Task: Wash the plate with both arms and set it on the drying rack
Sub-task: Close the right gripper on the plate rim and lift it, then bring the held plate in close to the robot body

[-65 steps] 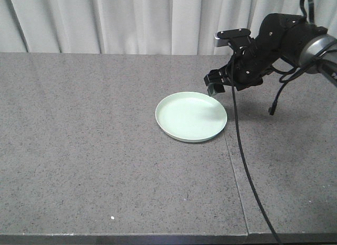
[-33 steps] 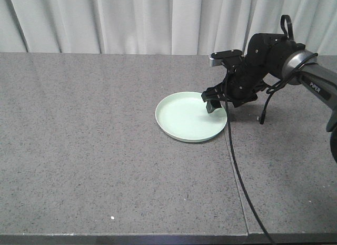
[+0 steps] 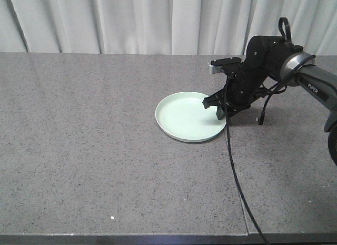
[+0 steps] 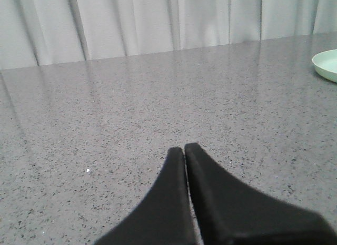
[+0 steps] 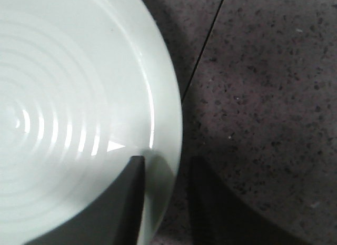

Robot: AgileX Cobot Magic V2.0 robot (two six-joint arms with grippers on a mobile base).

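Reaching across the grey speckled stone countertop (image 3: 105, 150), the black jointed right arm (image 3: 266, 58) has its right gripper (image 3: 215, 109) down at the right-hand edge of the round pale mint-green plate (image 3: 187, 118). That plate lies flat on the counter, a little right of centre, just beside the thin seam (image 5: 205, 50) between two counter slabs. In the right wrist view the two dark fingers (image 5: 134, 197) straddle the rim: one hangs over the plate's inner surface, the other over the bare stone outside it. There is a clear gap between them, and the rim runs through that gap with mint-green showing on either side of the inner finger, so the jaws are spread and nothing is clamped. Faint concentric rings show on the plate's face, with a bright glint near the inner fingertip. A black cable (image 3: 235, 168) trails from the arm toward the counter's near edge.

Over on the other side, the left gripper (image 4: 184, 148) sits low above bare countertop, well apart from the plate, which shows only as a sliver at the far right of its wrist view. Its fingers are pressed together with just a hairline seam between them, holding nothing. Pale pleated curtains (image 3: 131, 18) hang behind the counter.
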